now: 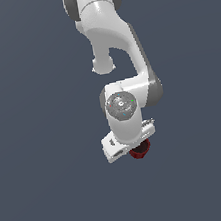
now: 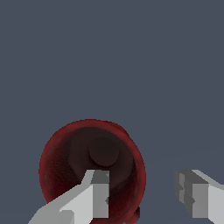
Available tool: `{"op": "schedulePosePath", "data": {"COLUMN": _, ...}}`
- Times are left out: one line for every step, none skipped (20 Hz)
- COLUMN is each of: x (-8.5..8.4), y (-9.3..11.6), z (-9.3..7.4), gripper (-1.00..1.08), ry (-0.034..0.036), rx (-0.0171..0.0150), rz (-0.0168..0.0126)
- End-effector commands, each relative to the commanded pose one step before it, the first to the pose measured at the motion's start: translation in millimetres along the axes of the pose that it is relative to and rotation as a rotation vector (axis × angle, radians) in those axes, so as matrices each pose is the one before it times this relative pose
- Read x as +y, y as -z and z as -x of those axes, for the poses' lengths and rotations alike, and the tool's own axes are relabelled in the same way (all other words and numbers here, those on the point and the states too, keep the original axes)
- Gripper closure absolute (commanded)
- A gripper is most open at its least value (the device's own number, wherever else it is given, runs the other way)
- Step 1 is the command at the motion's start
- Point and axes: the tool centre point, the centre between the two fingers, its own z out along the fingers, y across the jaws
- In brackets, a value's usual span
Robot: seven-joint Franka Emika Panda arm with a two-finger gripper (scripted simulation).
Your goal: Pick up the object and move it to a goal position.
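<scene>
1. Floor: flat, plain dark blue-grey surface filling both views; no markings, edges or texture visible.
2. Only one item shows at it: the dark red mug, in the exterior view just past centre toward 5 o'clock, mostly hidden under the white arm; whether it rests on the floor cannot be told.
3. Wrist view: mug seen from above, mouth open upward, dark interior, round base visible; bare floor all around, widest toward 12 o'clock.
</scene>
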Motion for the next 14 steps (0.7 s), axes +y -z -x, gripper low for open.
{"op": "schedulePosePath", "data": {"x": -0.21, "y": -6.34, "z": 0.09, "gripper": -0.2, "ry": 0.00066, "rx": -0.00069, "rz": -0.00067}}
{"op": "schedulePosePath", "data": {"x": 0.21, "y": -4.55, "z": 0.01, "gripper": -0.2, "ry": 0.0, "rx": 0.0, "rz": 0.0}}
{"op": "schedulePosePath", "data": {"x": -0.44, "y": -5.19, "z": -0.15, "gripper": -0.2, "ry": 0.00105, "rx": 0.00032, "rz": -0.00047}}
{"op": "schedulePosePath", "data": {"x": 0.19, "y": -4.55, "z": 0.07, "gripper": -0.2, "ry": 0.0, "rx": 0.0, "rz": 0.0}}
{"op": "schedulePosePath", "data": {"x": -0.26, "y": -3.47, "z": -0.04, "gripper": -0.2, "ry": 0.00062, "rx": 0.00018, "rz": -0.00026}}
{"op": "schedulePosePath", "data": {"x": 0.1, "y": -2.53, "z": 0.07, "gripper": -0.2, "ry": 0.0, "rx": 0.0, "rz": 0.0}}
{"op": "schedulePosePath", "data": {"x": 0.06, "y": -1.52, "z": 0.05, "gripper": -0.2, "ry": 0.0, "rx": 0.0, "rz": 0.0}}
{"op": "schedulePosePath", "data": {"x": 0.02, "y": -0.51, "z": 0.02, "gripper": -0.2, "ry": 0.0, "rx": 0.0, "rz": 0.0}}
{"op": "schedulePosePath", "data": {"x": 0.0, "y": 0.0, "z": 0.0, "gripper": 1.08, "ry": 0.0, "rx": 0.0, "rz": 0.0}}
{"op": "schedulePosePath", "data": {"x": 0.0, "y": 0.0, "z": 0.0, "gripper": 1.08, "ry": 0.0, "rx": 0.0, "rz": 0.0}}
{"op": "schedulePosePath", "data": {"x": 0.0, "y": 0.0, "z": 0.0, "gripper": 1.08, "ry": 0.0, "rx": 0.0, "rz": 0.0}}
{"op": "schedulePosePath", "data": {"x": 0.0, "y": 0.0, "z": 0.0, "gripper": 1.08, "ry": 0.0, "rx": 0.0, "rz": 0.0}}
{"op": "schedulePosePath", "data": {"x": 0.0, "y": 0.0, "z": 0.0, "gripper": 1.08, "ry": 0.0, "rx": 0.0, "rz": 0.0}}
{"op": "schedulePosePath", "data": {"x": 0.0, "y": 0.0, "z": 0.0, "gripper": 1.08, "ry": 0.0, "rx": 0.0, "rz": 0.0}}
